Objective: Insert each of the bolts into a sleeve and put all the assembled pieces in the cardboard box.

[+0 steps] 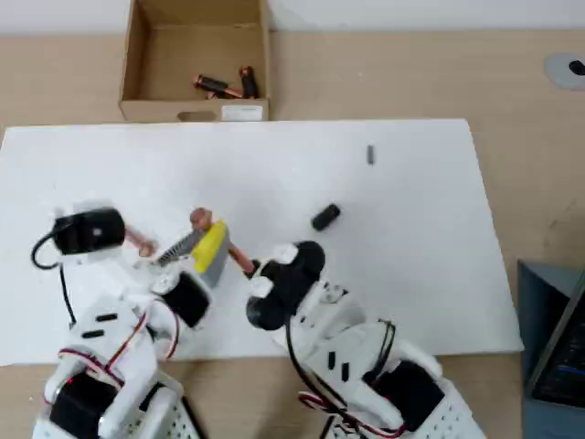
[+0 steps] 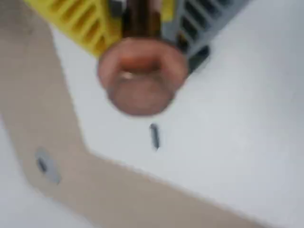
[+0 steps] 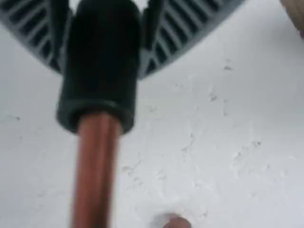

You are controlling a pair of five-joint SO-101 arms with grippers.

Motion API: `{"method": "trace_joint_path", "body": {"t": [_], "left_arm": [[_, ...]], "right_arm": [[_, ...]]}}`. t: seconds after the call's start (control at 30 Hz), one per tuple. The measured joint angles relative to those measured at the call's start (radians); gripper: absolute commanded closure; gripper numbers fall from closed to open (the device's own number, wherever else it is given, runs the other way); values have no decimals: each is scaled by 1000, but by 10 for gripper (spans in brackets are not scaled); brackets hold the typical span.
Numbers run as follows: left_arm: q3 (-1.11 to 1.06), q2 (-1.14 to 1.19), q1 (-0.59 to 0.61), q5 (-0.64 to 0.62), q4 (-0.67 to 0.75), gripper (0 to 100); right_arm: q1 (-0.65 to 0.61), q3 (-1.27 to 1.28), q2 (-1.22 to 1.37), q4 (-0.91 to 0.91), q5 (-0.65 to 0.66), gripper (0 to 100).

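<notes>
High view: left tool point(image 1: 207, 236) clamps a copper bolt point(image 1: 199, 219) beside right tool point(image 1: 257, 271); loose sleeve point(image 1: 325, 217) nearby, cardboard box point(image 1: 133, 55) well apart. Left wrist view: bolt head outward, jaws tight on it. Right wrist view: right tool grips black sleeve point(image 3: 99, 61), copper shank point(image 3: 95, 171) protruding, likely the same bolt. Advice: keep axes aligned, push straight until seated.
</notes>
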State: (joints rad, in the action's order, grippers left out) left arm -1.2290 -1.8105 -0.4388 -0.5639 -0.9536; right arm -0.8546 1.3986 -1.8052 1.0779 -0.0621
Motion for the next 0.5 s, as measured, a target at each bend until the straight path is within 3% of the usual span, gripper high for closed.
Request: {"method": "trace_joint_path", "body": {"t": [0.3, 0.5], "left_arm": [[-54, -6, -26, 6, 32, 998], [-63, -3, -157, 103, -32, 998]], "right_arm": [[3, -2, 0, 2, 0, 989], [3, -6, 0, 2, -3, 989]]}}
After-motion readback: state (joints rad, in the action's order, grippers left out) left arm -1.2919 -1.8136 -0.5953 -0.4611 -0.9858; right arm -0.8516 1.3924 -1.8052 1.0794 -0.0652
